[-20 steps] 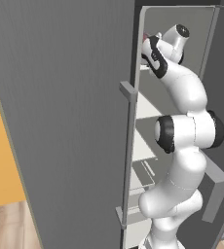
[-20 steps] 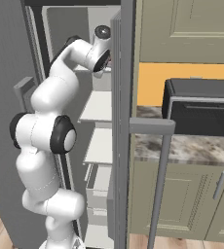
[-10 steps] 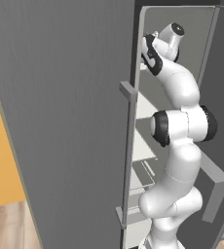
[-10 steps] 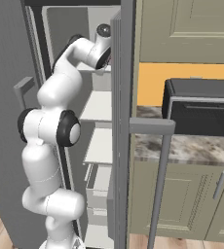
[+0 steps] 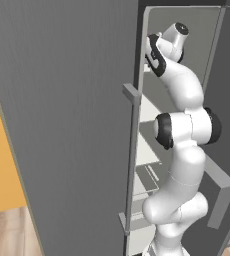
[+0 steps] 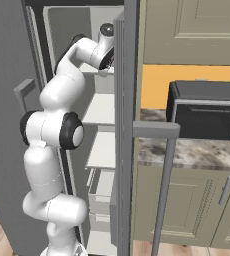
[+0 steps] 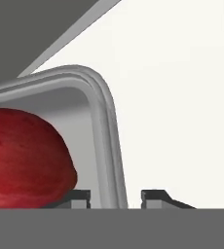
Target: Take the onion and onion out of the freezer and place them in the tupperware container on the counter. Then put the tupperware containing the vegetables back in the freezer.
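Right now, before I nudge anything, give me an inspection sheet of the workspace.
Surface: white freezer shelf under the hand; marbled counter to the right.
Job's things: freezer stands open; tupperware container sits on the shelf, its rim wall between the fingertips; red onion lies inside it. A second onion cannot be made out.
Clutter: toaster oven on the counter.
Gripper: gripper at the upper shelf, one fingertip on each side of the container rim; grip cannot be confirmed.
Cables: nothing seen.
Surroundings: beige cabinets, orange wall, wooden floor.
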{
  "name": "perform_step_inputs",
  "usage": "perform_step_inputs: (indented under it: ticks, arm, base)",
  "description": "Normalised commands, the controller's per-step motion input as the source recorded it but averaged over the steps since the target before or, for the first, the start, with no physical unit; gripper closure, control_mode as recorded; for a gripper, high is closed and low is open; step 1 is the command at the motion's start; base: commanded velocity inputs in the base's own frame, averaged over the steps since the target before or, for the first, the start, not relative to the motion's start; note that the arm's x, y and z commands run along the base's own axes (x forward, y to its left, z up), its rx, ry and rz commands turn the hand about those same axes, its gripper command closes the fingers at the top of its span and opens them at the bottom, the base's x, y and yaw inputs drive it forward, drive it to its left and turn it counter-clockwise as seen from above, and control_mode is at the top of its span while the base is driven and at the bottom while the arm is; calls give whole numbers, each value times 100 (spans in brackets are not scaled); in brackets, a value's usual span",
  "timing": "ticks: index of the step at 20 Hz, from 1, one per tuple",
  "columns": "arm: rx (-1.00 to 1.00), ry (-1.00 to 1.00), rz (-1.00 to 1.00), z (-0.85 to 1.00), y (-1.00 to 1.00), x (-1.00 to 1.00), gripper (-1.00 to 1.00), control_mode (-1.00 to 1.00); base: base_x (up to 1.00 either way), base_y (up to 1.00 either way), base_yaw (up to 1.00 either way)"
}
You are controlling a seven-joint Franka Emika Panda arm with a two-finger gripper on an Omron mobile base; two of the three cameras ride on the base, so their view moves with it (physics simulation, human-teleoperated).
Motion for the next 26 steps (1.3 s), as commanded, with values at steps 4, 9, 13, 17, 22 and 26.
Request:
perform_step_inputs:
  ticks: [4, 9, 13, 17, 22, 26]
  arm:
    - [0, 0, 0, -14, 0, 20, -100, -100]
    - [0, -1, 0, -4, 0, 10, -100, -100]
    - [0, -10, 0, 5, 8, -27, -100, -100]
    - [0, -19, 1, 14, 12, -74, -100, -100]
    - [0, -20, 1, 3, 13, -85, -100, -100]
    - [0, -17, 0, 0, 14, -93, -100, -100]
  base:
    - [0, 0, 0]
    - [0, 0, 0]
    - [0, 0, 0]
    - [0, 0, 0]
    - [0, 0, 0]
    - [0, 0, 0]
